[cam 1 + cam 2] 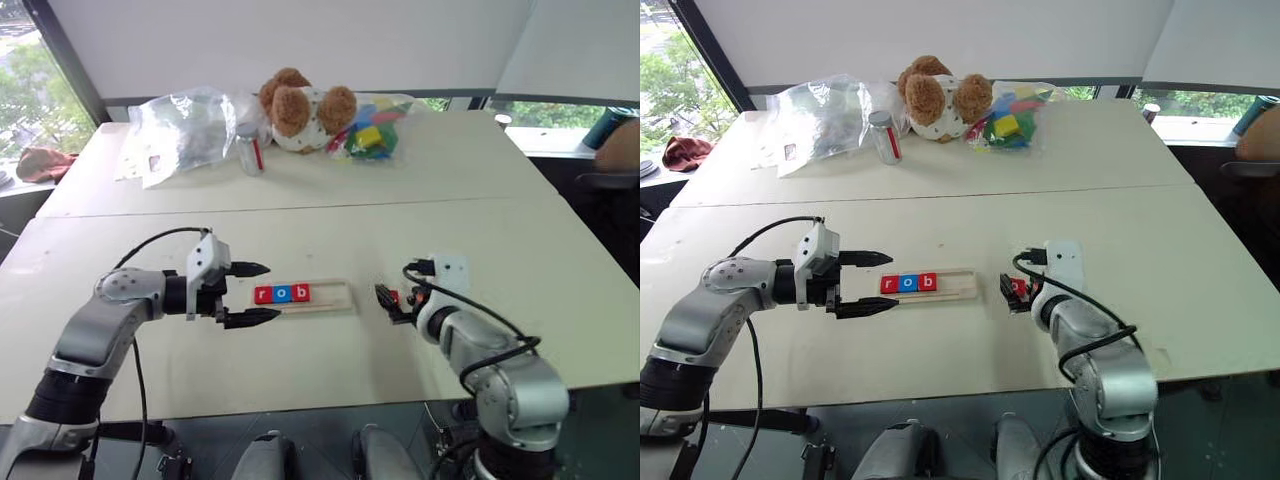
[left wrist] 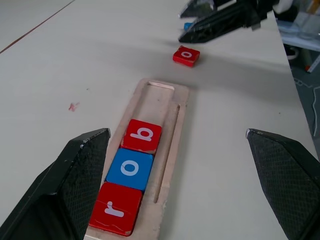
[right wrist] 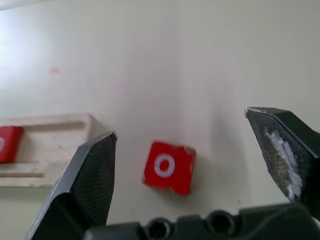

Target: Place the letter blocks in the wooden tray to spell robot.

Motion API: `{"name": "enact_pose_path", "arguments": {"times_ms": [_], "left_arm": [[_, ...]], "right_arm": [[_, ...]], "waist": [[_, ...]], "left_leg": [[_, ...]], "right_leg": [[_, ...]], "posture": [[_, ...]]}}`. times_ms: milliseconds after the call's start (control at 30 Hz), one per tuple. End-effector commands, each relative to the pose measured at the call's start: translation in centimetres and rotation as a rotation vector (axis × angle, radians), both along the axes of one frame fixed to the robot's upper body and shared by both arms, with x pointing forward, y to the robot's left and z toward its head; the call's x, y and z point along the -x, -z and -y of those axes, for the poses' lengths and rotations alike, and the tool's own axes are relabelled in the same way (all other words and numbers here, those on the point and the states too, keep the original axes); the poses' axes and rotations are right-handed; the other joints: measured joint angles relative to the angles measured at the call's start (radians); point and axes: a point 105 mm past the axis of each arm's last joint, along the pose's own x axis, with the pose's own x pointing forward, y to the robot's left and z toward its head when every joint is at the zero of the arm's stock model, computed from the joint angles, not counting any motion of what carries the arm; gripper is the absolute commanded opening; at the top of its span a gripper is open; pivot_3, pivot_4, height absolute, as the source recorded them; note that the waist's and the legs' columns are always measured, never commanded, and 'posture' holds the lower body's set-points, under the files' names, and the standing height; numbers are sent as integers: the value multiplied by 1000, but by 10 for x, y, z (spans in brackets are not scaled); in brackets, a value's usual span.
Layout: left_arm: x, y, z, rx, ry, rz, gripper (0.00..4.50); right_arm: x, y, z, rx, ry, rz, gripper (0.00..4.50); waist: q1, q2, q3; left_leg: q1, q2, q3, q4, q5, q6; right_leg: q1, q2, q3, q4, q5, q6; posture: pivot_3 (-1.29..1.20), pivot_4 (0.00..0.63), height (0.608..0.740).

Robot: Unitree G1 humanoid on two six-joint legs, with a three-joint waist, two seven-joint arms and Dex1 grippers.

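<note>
The tabletop (image 1: pixel 330 215) carries the tray (image 2: pixel 170 130), its r, o and b tiles lying just ahead of the released left hand (image 1: pixel 250 293). The red o tile (image 3: pixel 168 167) lies flat between the right hand's (image 3: pixel 195 165) spread fingers, ungripped: likely light, stiff, slick-faced; pinch its opposite edges.

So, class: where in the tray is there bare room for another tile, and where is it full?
The wooden tray is bare from the red b tile to its far end, the end nearest the loose red o tile. The end by the left pincer is full: r, o, b.
</note>
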Motion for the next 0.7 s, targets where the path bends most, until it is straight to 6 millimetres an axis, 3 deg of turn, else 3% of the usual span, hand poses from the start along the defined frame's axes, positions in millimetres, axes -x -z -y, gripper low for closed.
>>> {"name": "enact_pose_path", "arguments": {"times_ms": [33,167,333,700], "left_arm": [[9,-8,4,-28,76,40,4500],[22,-9,10,-52,136,59,4500],[34,-13,21,-52,176,63,4500],[30,-5,21,-42,84,66,4500]], "right_arm": [[6,-15,-8,1,-311,40,4455],[1,-14,25,54,-583,59,4455],[-12,20,53,243,-760,53,4455],[-29,40,47,250,-873,89,4455]], "waist": [[1,0,0],[6,-2,1],[3,-2,1],[8,-1,2]], "left_leg": [[0,0,0,0,0,0],[0,0,0,0,-1,2],[1,0,1,1,-2,3],[1,2,2,2,-1,2]], "right_leg": [[0,0,0,0,0,0],[2,0,-1,-3,0,0],[4,-1,0,-3,0,0],[2,-1,1,-1,0,0]], "posture": [[0,150,740],[0,150,740],[0,150,740],[0,150,740]]}}
